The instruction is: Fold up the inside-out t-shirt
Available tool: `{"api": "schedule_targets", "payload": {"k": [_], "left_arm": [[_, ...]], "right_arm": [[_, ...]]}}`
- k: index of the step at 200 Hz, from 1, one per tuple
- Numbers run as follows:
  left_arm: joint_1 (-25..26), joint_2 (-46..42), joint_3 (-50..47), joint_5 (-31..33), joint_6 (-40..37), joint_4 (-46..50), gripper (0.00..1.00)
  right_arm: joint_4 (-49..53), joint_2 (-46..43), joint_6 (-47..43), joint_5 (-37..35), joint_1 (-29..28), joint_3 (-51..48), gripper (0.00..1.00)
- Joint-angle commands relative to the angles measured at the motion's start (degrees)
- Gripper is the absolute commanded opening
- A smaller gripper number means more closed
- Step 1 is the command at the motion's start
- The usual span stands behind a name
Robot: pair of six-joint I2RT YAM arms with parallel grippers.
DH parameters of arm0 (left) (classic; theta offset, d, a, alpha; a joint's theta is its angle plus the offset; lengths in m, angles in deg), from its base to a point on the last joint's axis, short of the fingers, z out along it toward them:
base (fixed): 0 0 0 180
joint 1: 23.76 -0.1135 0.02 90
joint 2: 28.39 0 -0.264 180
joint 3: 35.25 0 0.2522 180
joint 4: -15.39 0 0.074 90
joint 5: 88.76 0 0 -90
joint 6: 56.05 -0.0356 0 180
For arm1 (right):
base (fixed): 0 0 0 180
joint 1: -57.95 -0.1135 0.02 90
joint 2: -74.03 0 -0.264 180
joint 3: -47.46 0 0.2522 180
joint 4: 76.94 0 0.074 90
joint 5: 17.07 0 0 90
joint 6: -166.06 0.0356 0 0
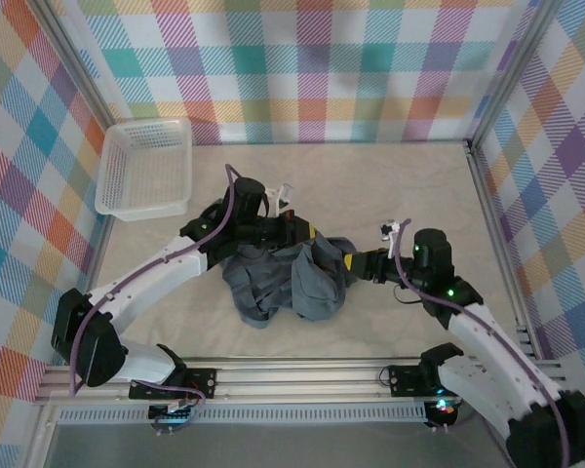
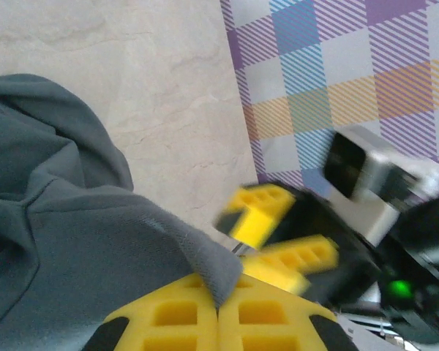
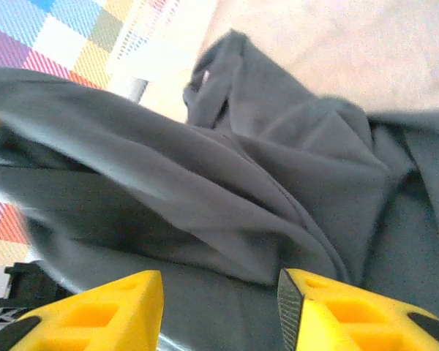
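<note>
The slate-grey t-shirt (image 1: 288, 278) lies bunched in a heap at the table's middle, between the two arms. My left gripper (image 1: 297, 234) sits at the heap's upper edge, and in the left wrist view its yellow pads (image 2: 183, 314) are pressed together on a hemmed edge of the t-shirt (image 2: 73, 241). My right gripper (image 1: 349, 261) is at the heap's right side. In the right wrist view its fingers (image 3: 329, 311) stand apart, open, with folds of the t-shirt (image 3: 263, 183) lying just ahead of them. My right gripper (image 2: 289, 245) also appears blurred in the left wrist view.
A white mesh basket (image 1: 146, 168) stands at the back left of the table. Plaid walls (image 1: 312, 68) enclose the back and both sides. An aluminium rail (image 1: 302, 375) runs along the near edge by the arm bases.
</note>
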Motion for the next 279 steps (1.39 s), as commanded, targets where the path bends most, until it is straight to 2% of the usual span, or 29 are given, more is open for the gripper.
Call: {"api": "schedule_targets", "payload": {"k": [1,25,33,76,91,113,128,140,153,172,182,199,214,232,244,257,264,279], "left_arm": [[0.1,0.1,0.4,-1.8,-1.2,-1.5,0.00],[0.1,0.8,0.9,-1.4,-0.6,-1.3,0.00],[0.2,0.8,1.1,-1.6,-0.6,-1.3,0.00],[0.3,0.7,0.8,-0.9,-0.4,-0.8,0.00],[0.3,0.6,0.6,-0.8,-0.4,-1.0,0.00],[0.3,0.4,0.1,-0.8,0.3,-1.9,0.00],[0.3,0.4,0.1,-1.4,0.6,-2.4,0.00],[0.3,0.7,0.6,-1.6,0.3,-2.0,0.00],[0.3,0.7,1.4,-0.5,-0.8,0.5,0.00],[-0.7,-0.4,2.4,5.8,-2.5,8.8,0.00],[-2.6,-1.5,1.9,7.4,-2.5,10.4,0.00],[-5.8,-4.2,-0.4,5.5,-1.3,7.7,0.00],[-6.8,-5.7,-0.5,4.3,-1.9,7.3,0.00],[-6.9,-5.7,0.1,3.3,-2.4,7.6,0.00],[-6.9,-5.5,-0.1,2.5,-1.8,6.6,0.00],[-6.9,-5.4,-0.7,1.8,-1.1,5.4,0.00],[-6.9,-5.4,-0.9,1.6,-0.9,5.0,0.00],[-6.9,-5.0,-1.4,1.3,-0.5,4.3,0.00]], "right_arm": [[1.5,-3.4,-3.4,-16.4,-8.3,2.3,0.39],[1.7,3.0,-6.3,-30.7,-16.6,5.4,0.36],[1.2,6.1,-7.5,-33.4,-18.5,6.5,0.37],[-2.2,20.7,-5.8,-35.1,-21.4,13.5,0.42],[-4.1,23.7,-4.0,-34.7,-21.9,14.5,0.49],[-6.6,27.0,-5.1,-37.2,-21.9,14.9,0.66],[-7.0,30.2,-8.7,-39.3,-21.9,15.9,0.68],[-8.0,32.5,-10.9,-40.2,-21.9,16.5,0.64],[-6.4,33.4,-10.7,-42.9,-21.9,17.6,0.50],[-2.1,30.6,-9.5,-44.7,-21.8,17.9,0.34],[1.3,27.9,-9.0,-44.6,-21.5,17.4,0.32],[7.8,22.6,-5.8,-42.9,-18.5,15.0,0.32],[11.4,19.5,-2.9,-36.1,-11.0,10.9,0.29],[15.4,20.6,-2.6,-27.1,-1.4,8.5,0.24],[17.6,21.8,-5.7,-25.3,-0.3,8.8,0.22],[19.7,22.5,-7.6,-24.9,-0.3,10.0,0.14],[19.9,22.1,-8.5,-23.7,-0.4,10.9,0.14],[16.7,19.4,-9.8,-16.4,-1.3,11.3,0.17]]}}
